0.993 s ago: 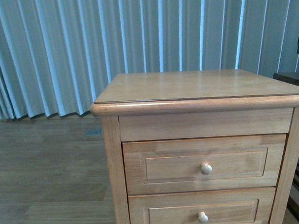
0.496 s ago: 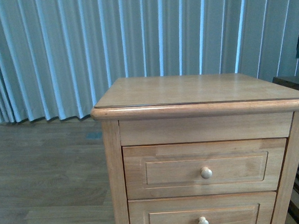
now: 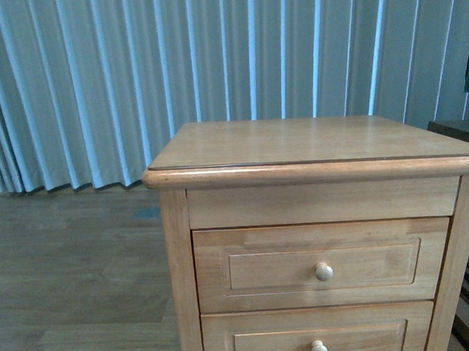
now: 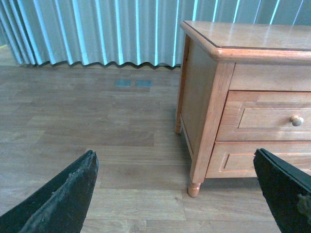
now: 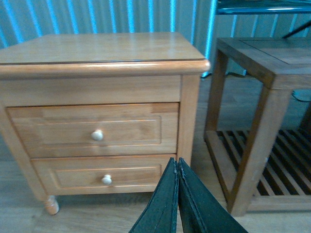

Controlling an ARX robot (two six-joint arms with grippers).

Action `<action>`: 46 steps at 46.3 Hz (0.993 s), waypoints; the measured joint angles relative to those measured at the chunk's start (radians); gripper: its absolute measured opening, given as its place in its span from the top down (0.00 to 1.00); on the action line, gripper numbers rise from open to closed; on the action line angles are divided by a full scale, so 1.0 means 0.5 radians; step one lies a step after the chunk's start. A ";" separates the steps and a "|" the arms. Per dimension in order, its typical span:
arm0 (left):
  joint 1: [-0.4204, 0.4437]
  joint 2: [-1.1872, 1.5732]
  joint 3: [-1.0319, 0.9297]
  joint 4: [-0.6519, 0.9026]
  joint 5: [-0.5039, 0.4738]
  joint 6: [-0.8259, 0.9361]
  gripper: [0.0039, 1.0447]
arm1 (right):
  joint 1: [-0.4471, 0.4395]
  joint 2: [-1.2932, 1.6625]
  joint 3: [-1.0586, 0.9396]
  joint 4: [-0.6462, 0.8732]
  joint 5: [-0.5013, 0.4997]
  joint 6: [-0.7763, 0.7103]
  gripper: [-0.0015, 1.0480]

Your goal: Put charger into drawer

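The drawer (image 3: 323, 264) is the upper one of a light-wood cabinet, closed, with a round pale knob (image 3: 324, 271). It also shows in the right wrist view as the drawer (image 5: 92, 128) and in the left wrist view as the drawer (image 4: 272, 116). The charger is out of view. My left gripper (image 4: 175, 170) is open over bare floor, left of the cabinet, with nothing between its fingers. My right gripper (image 5: 177, 162) is shut and empty, held low in front of the cabinet's right corner. Neither arm shows in the front view.
The cabinet top (image 3: 296, 140) is bare. A lower drawer (image 3: 316, 341) sits beneath the upper one. A darker wooden side table (image 5: 262, 73) with a slatted lower shelf stands just right of the cabinet. Pale curtains (image 3: 133, 78) hang behind. Wood floor (image 4: 97, 126) stretches to the left.
In the front view the cabinet sits slightly lower in frame than one second ago, so the view has tilted up a little. Since half a second ago nothing in that view has visibly moved.
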State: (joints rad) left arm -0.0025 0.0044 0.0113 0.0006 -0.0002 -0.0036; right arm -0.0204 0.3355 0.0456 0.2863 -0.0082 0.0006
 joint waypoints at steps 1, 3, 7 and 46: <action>0.000 0.000 0.000 0.000 0.001 0.000 0.06 | 0.019 -0.021 -0.006 -0.014 -0.002 0.000 0.98; 0.000 0.000 0.000 0.000 0.000 0.000 0.06 | 0.031 -0.062 -0.016 -0.041 0.002 0.000 0.98; 0.000 0.000 0.000 0.000 0.000 0.000 0.06 | 0.033 -0.129 -0.082 -0.032 0.011 -0.001 0.98; 0.000 0.000 0.000 0.000 -0.001 0.000 0.06 | 0.035 -0.662 -0.080 -0.571 0.014 -0.001 0.98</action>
State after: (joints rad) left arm -0.0025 0.0044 0.0113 0.0006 -0.0006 -0.0036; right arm -0.0029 0.0044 0.0055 0.0006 -0.0013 0.0002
